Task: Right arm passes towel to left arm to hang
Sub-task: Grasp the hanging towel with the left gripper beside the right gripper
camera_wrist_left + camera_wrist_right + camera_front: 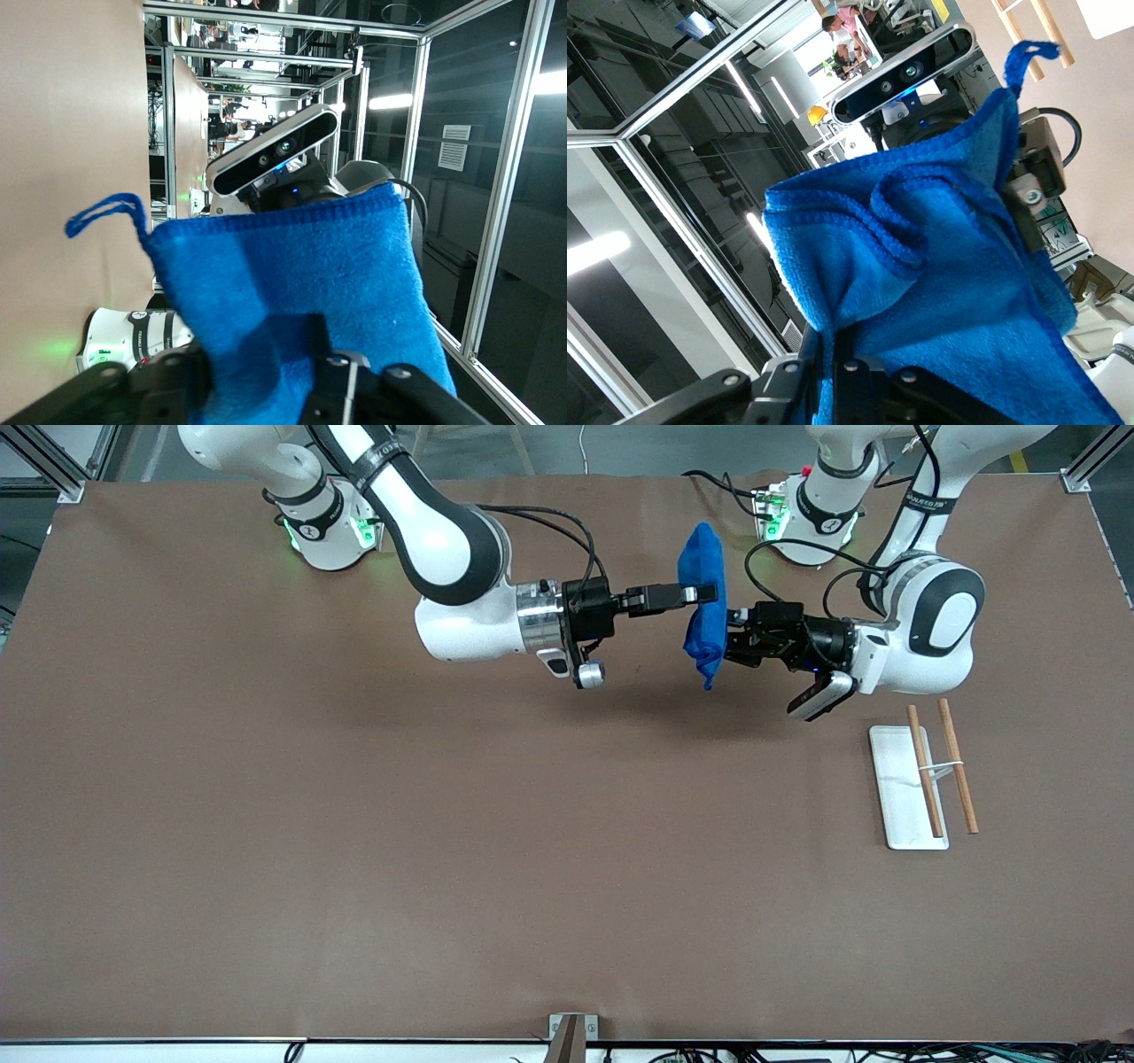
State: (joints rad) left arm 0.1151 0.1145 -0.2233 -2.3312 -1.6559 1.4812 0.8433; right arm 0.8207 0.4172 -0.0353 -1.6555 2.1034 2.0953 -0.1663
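Right tool (702, 593): pinched shut on the upper part of the towel (702, 549), up in the air over the bare counter (354, 824), away from the rack (895, 797) toward the right arm's end. Left tool (731, 640): level with it and facing it, also over the counter, on the side of the towel toward the rack; jaws spread and set around the lower part of the cloth, seemingly not yet pressed together on it.

Towel: hanging bunched and folded between the two tools, touching nothing else. Thin soft pile, so probably very light and limp; no shape of its own, likely to sag and fold wherever not held. Not fragile, not slippery, but easy to catch only one layer of.

Loop (106, 212): sticking out free at one corner, close to the left tool. Judged the useful part for hanging, so better left free and not squeezed inside the grip.

Best hold for the left tool, as a judgement: deep on the doubled cloth just beside the loop corner, through all layers. Release by the right tool only after a firm pinch there.
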